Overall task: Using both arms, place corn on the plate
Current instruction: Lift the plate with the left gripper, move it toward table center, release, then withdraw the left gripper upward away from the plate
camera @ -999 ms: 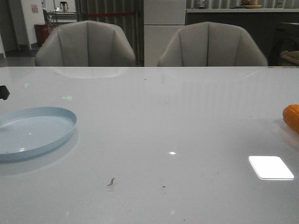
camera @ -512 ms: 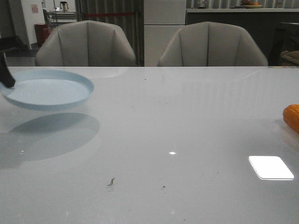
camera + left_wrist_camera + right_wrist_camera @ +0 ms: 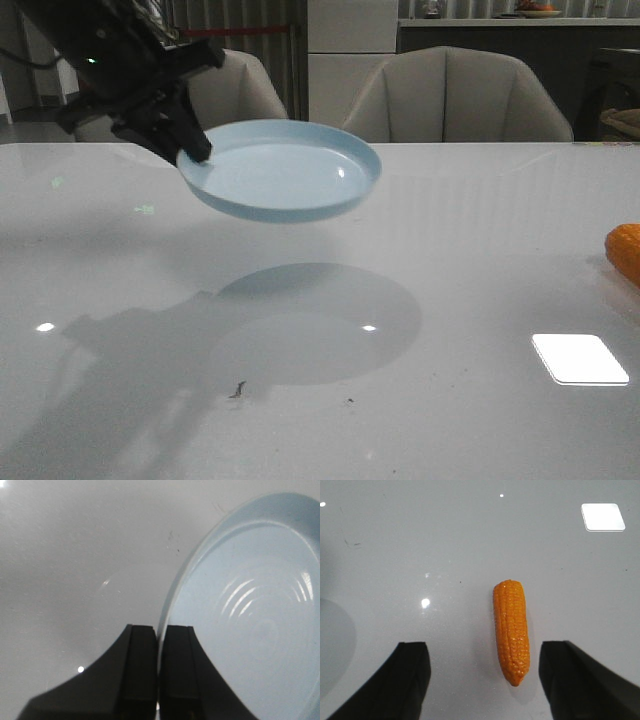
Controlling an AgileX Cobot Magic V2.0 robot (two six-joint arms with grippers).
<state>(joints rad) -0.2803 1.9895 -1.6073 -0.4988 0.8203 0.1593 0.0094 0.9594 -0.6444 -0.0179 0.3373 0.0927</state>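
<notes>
My left gripper point(image 3: 193, 152) is shut on the rim of the pale blue plate point(image 3: 285, 170) and holds it in the air above the table's middle, its shadow below. In the left wrist view the two fingers point(image 3: 141, 665) pinch the plate's rim point(image 3: 250, 630). The orange-yellow corn point(image 3: 625, 250) lies on the table at the far right edge of the front view. In the right wrist view the corn point(image 3: 511, 630) lies flat, its tapered end between the wide-open fingers of my right gripper point(image 3: 484, 672), which hovers above it and does not touch it.
Two grey chairs point(image 3: 455, 95) stand behind the table's far edge. A bright window reflection point(image 3: 580, 358) lies on the glossy white table point(image 3: 480, 300) at the front right. Small dark specks point(image 3: 238, 390) mark the table near the front.
The left arm has carried the plate up and to the right, from the far left toward the table's middle. The corn has not moved.
</notes>
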